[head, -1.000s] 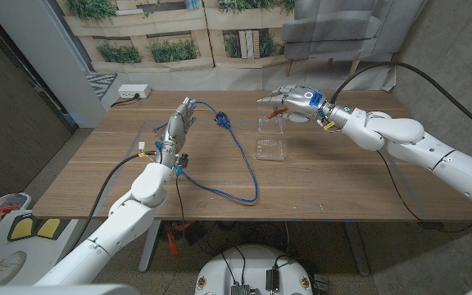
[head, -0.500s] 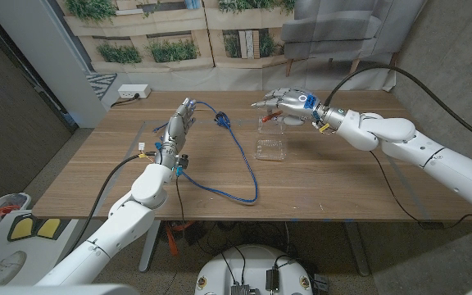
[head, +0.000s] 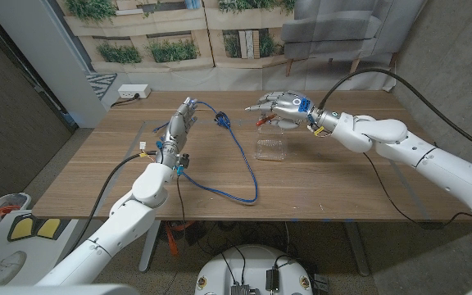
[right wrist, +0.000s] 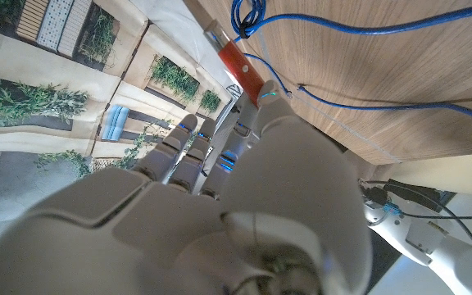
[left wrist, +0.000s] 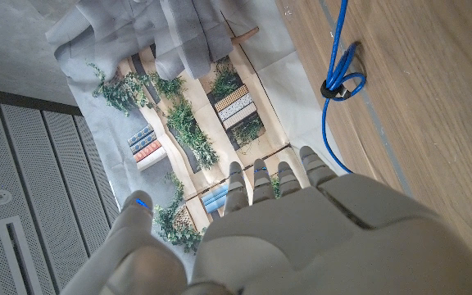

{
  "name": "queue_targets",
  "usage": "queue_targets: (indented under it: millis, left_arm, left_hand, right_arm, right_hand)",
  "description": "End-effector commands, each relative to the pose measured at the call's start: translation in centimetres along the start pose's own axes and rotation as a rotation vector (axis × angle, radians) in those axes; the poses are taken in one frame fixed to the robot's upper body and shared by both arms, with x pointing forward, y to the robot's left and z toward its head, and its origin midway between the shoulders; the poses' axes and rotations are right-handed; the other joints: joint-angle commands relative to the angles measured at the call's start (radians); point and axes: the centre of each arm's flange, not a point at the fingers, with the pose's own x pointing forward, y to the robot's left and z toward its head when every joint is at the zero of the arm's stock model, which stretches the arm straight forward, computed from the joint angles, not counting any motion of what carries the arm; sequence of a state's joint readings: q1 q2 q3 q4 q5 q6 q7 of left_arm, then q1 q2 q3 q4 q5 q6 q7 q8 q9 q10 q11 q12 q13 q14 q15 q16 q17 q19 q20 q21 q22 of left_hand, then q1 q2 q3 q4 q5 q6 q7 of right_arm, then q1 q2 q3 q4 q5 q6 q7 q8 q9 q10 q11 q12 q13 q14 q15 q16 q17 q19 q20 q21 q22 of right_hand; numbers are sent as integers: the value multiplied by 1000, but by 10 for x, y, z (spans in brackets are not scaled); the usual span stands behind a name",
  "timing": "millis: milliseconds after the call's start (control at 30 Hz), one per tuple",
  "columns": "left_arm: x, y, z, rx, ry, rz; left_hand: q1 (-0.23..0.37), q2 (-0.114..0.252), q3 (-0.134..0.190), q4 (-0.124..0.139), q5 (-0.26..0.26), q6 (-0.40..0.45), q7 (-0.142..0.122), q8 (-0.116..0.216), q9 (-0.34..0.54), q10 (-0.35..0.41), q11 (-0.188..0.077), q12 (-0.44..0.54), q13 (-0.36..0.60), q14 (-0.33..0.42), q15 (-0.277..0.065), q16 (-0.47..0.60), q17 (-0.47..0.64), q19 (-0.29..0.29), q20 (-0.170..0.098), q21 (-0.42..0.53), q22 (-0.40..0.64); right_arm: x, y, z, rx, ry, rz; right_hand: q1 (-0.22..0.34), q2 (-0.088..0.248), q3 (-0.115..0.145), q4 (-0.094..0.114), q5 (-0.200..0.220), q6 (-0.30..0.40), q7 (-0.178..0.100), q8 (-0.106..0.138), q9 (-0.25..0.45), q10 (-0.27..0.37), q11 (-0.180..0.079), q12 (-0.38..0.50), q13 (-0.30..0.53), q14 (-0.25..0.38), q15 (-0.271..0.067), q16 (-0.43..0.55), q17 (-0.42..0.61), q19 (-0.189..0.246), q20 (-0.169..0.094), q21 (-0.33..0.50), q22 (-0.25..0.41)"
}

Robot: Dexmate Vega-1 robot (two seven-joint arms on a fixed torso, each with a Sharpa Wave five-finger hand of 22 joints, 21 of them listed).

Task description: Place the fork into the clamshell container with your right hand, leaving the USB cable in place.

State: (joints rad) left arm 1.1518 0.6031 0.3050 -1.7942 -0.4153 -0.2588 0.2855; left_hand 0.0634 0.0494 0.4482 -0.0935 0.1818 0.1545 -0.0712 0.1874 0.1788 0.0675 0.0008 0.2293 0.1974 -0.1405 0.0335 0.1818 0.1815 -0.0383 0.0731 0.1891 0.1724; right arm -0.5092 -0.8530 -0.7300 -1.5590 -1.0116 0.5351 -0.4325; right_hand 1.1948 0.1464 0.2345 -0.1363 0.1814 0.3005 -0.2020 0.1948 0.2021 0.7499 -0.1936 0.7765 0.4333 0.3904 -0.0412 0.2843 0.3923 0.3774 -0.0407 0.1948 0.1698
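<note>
Right hand held above far side of clear clamshell container, fingers curled around red-handled fork, gripped at handle; probably light, stiff, slick, so best kept by handle, tines down toward container. Left hand idle w/ fingers straight, grasping nothing, beside blue USB cable lying on table.

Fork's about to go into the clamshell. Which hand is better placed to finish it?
Right. The right hand already holds the fork by its red handle, above the open clamshell container. The left hand stands beyond the USB cable, holding nothing.
</note>
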Motion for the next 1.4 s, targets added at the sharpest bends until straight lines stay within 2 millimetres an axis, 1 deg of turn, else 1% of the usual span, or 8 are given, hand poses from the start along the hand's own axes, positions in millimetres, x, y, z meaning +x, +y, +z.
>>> queue_targets:
  millis: [33, 133, 400, 567, 733, 867, 1167, 1400]
  left_arm:
    - [-3, -4, 0, -1, -7, -15]
    - [-5, -3, 1, -3, -7, -11]
    - [-7, -5, 5, 4, -18, -14]
    - [-9, -1, 5, 6, -18, -2]
    - [-11, 5, 8, 11, -25, 20]
    - [-12, 8, 9, 17, -27, 27]
    - [-12, 5, 6, 3, -22, 20]
    - [-15, 8, 6, 6, -20, 26]
  left_hand:
    - [-2, -2, 0, -7, -3, 8, -4, 4, 4, 22, 7, 8, 3, -9, 5, 5, 1, -8, 1, 4, 3]
    - [-3, -2, 0, -7, -3, 8, -4, 4, 4, 23, 5, 8, 3, -8, 5, 5, 1, -8, 1, 4, 3]
    - [-3, -2, 0, -7, -3, 9, -4, 4, 4, 17, 11, 5, 4, -16, 7, 3, 1, -12, 0, 2, 3]
    - [-3, -2, 0, -7, -3, 7, -3, 3, 4, 17, 9, 5, 4, -15, 8, 3, 1, -12, 0, 3, 3]
    - [-3, -2, 0, -7, -3, 9, -3, 4, 4, 18, 15, 5, 4, -14, 8, 4, 1, -11, 0, 3, 3]
    - [-4, -3, 0, -7, -3, 9, -2, 4, 4, 19, 13, 5, 4, -15, 7, 4, 1, -13, 4, 3, 3]
    - [-4, -3, -1, -8, -3, 9, -3, 3, 4, 17, 10, 4, 4, -15, 9, 4, 2, -13, 5, 3, 3]
    - [-5, -3, -1, -8, -3, 10, -3, 4, 4, 18, 10, 4, 4, -16, 9, 4, 2, -14, 6, 3, 3]
  right_arm:
    - [6, 2, 11, 23, -22, -15]
    - [7, 4, 12, 28, -23, -11]
    - [7, 8, 17, 52, -25, -3]
    - [8, 11, 21, 68, -25, 0]
    - [8, 15, 24, 78, -33, 6]
    - [10, 16, 25, 85, -33, 3]
    - [14, 23, 29, 104, -41, 10]
    - [19, 27, 34, 125, -48, 10]
  right_hand:
    - [37, 26, 4, 5, 4, 13, -2, -2, 2, 18, -17, 27, 0, 11, -192, -3, 5, -3, -74, 2, 3]
    - [38, 26, 4, 4, 4, 13, -3, -2, 2, 18, -17, 27, -1, 13, -192, -3, 7, -3, -74, 2, 3]
    - [38, 25, 4, 4, 4, 7, -3, -5, 2, 19, -17, 30, -1, 15, -192, -5, 9, -3, -76, 2, 3]
    - [38, 25, 4, 5, 4, 7, -4, -4, 2, 19, -17, 30, -3, 15, -192, -7, 10, -3, -76, 3, 3]
    - [39, 24, 4, 4, 4, 8, -3, -4, 2, 20, -17, 32, -4, 16, -192, -8, 12, -2, -75, 3, 3]
    - [40, 24, 4, 4, 4, 1, -2, -5, 2, 21, -16, 32, -6, 18, -192, -10, 14, -2, -75, 2, 3]
    - [40, 24, 4, 4, 4, -9, 1, -7, 2, 21, -17, 33, -10, 19, -192, -14, 17, -3, -74, 2, 3]
    - [41, 24, 4, 4, 4, -9, 1, -6, 2, 22, -17, 35, -10, 20, -192, -15, 19, -2, -74, 2, 3]
